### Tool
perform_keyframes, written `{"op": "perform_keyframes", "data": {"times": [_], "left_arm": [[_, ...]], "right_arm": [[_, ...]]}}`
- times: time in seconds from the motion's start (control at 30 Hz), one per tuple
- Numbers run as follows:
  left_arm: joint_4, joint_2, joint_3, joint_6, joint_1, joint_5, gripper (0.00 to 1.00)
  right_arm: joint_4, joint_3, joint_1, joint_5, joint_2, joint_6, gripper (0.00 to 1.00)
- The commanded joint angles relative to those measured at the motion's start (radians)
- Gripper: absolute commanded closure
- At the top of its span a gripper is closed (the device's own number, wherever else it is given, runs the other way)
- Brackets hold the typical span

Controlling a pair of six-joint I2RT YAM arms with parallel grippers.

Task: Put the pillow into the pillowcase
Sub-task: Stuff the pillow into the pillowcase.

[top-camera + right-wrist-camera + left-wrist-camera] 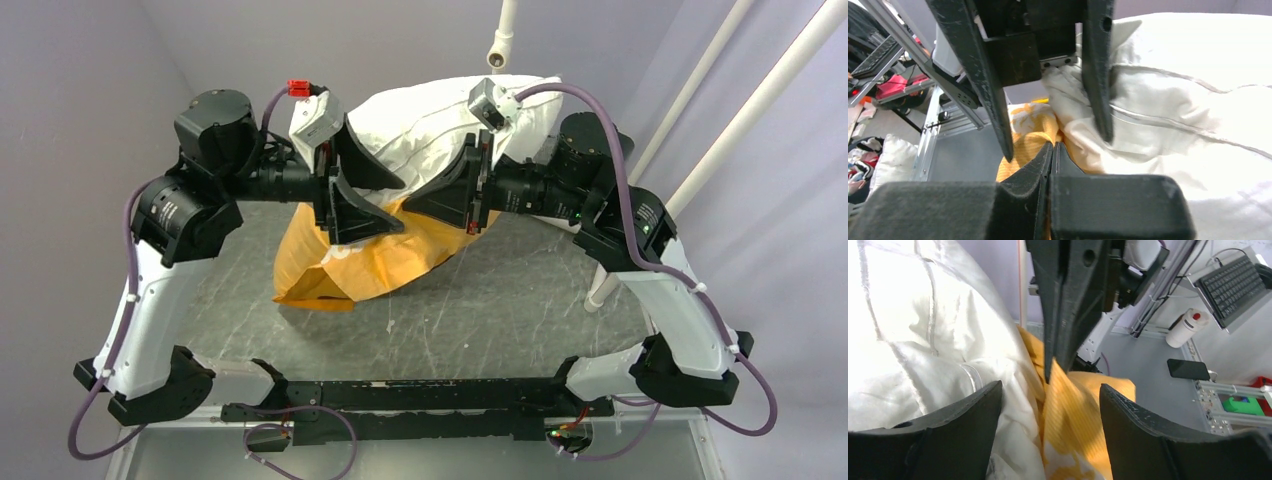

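Left pincer (pixel 1050 395) released: fingers wide apart, straddling the spot where the pillow (pixel 430 115) meets the pillowcase (pixel 350 265). Right pincer (pixel 1053 147) clenched on a fold of the orange pillowcase, tenting it up. I see the pillow's lower end inside the case mouth, with most of it sticking out towards the back. The case bottom rests on the surface (pixel 480 320).

Mid-frame from above, the left gripper (pixel 393 203) and right gripper (pixel 413 206) hide where pillow (pixel 440 115) meets pillowcase (pixel 350 270) (print lost in folds); the left wrist view's left edge crops the pillow.
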Motion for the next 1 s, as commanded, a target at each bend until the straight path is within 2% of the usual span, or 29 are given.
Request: {"op": "perform_keyframes", "data": {"times": [0.0, 0.13, 0.27, 0.3, 0.43, 0.47, 0.53, 0.67, 0.7, 0.8, 0.83, 0.9, 0.97], "left_arm": [[-0.126, -0.012, 0.032, 0.032, 0.009, 0.111, 0.27], [-0.146, 0.005, 0.042, 0.034, 0.01, 0.15, 0.25], [-0.097, 0.017, 0.02, 0.004, 0.01, 0.18, 0.27], [-0.093, 0.025, 0.018, -0.002, 0.009, 0.188, 0.31], [-0.067, 0.044, 0.01, -0.019, 0.009, 0.236, 0.61], [-0.052, 0.045, 0.008, -0.028, 0.009, 0.255, 0.7], [-0.047, 0.052, 0.019, -0.028, 0.009, 0.264, 0.99], [-0.004, 0.029, 0.006, -0.047, 0.009, 0.145, 1.0], [0.006, 0.021, 0.007, -0.056, 0.011, 0.077, 1.0], [-0.032, 0.011, 0.032, -0.055, 0.019, -0.246, 1.0], [-0.044, 0.009, 0.037, -0.056, 0.028, -0.353, 1.0], [-0.048, -0.001, 0.034, -0.05, 0.048, -0.471, 1.0], [-0.024, -0.029, 0.009, -0.036, 0.057, -0.48, 1.0]], "right_arm": [[0.184, 0.07, 0.003, 0.03, -0.079, -0.003, 1.0], [0.202, 0.094, 0.003, -0.025, -0.043, 0.01, 1.0], [0.236, 0.085, 0.003, -0.042, -0.033, 0.03, 1.0], [0.247, 0.079, 0.003, -0.045, -0.035, 0.033, 1.0], [0.246, 0.08, 0.003, 0.029, -0.035, 0.033, 1.0], [0.249, 0.073, 0.003, 0.045, -0.038, 0.036, 1.0], [0.255, 0.068, 0.001, 0.082, -0.041, 0.039, 1.0], [0.244, 0.045, 0.001, 0.177, -0.06, 0.049, 1.0], [0.234, 0.029, 0.001, 0.237, -0.075, 0.058, 0.93], [0.231, -0.09, 0.001, 0.41, -0.162, 0.081, 0.37], [0.232, -0.134, 0.001, 0.46, -0.2, 0.091, 0.26], [0.204, -0.198, 0.001, 0.572, -0.273, 0.122, 0.16], [0.14, -0.224, 0.001, 0.67, -0.314, 0.166, 0.15]]}}
